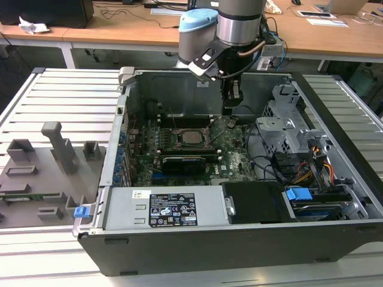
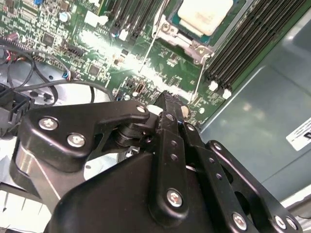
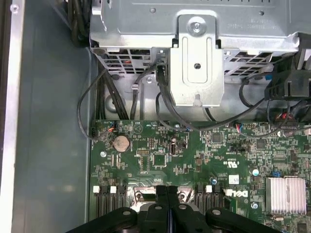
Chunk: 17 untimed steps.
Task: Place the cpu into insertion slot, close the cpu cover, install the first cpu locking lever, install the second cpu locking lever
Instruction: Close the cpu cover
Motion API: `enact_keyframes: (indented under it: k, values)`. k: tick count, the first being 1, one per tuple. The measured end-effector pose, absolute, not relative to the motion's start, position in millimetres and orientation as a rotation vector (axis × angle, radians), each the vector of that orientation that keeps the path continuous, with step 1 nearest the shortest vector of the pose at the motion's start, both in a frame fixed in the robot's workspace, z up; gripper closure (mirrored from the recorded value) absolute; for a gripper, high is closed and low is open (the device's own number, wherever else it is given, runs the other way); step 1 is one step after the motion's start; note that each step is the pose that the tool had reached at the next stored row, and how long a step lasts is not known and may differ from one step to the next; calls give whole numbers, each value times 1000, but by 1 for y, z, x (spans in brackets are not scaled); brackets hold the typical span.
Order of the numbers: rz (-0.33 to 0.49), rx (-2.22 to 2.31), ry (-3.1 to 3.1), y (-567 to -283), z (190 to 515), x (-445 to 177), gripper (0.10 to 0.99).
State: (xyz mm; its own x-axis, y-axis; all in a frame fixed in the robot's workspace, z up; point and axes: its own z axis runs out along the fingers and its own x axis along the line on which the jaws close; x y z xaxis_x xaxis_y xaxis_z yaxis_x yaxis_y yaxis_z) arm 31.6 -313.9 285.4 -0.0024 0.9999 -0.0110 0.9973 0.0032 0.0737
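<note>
The cpu (image 1: 192,137) (image 2: 204,14) lies flat in the insertion slot (image 2: 197,48) on the green board, silver top up. The silver frame of the cpu cover (image 2: 170,29) lies around it. Two thin wire levers (image 2: 146,56) (image 2: 200,77) reach out from the slot's sides. Whether they are latched I cannot tell. My gripper (image 1: 230,109) (image 2: 169,94) (image 3: 167,188) hangs inside the case just above the board, to the exterior view's right of the cpu and near the back wall. Its black fingers are shut together with nothing between them.
A long black graphics card (image 1: 182,162) sits in front of the slot. Black memory slots (image 2: 243,43) flank it. A metal drive cage (image 1: 284,128) (image 3: 197,63) with loose black cables (image 3: 97,97) stands at the exterior view's right. The power supply (image 1: 170,209) fills the case front.
</note>
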Motion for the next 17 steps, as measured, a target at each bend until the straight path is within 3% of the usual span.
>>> enact_keyframes:
  k: [17]
  values:
    - [58,2166,2202,-314,267,51,980]
